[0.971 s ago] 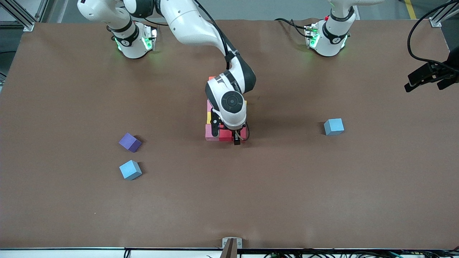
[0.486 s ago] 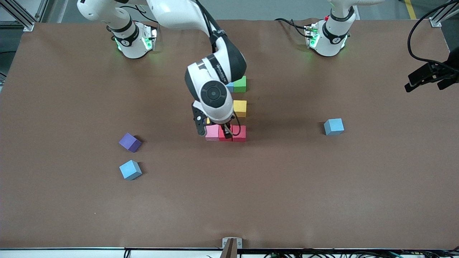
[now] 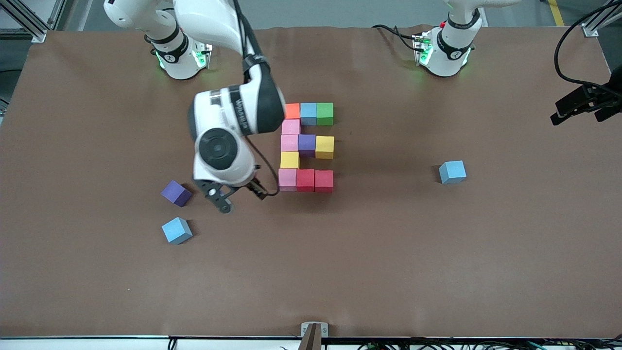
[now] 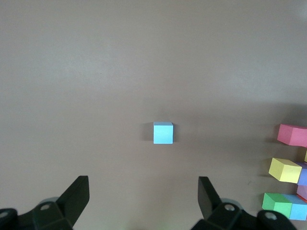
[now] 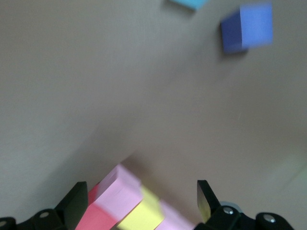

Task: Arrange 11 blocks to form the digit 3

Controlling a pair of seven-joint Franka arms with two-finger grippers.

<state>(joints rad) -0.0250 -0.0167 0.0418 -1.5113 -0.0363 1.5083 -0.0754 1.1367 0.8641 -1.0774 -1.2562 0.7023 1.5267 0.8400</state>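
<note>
Facing camera, digit 3 [image 3: 306,146] reads mirrored.

Eleven blocks [image 3: 306,146] sit packed together mid-bench [image 3: 388,267]. Two loose blocks [image 3: 176,193] lie close together toward the right arm's end, one nearer the front camera. A single block [image 3: 452,172] lies well apart toward the left arm's end.
</note>
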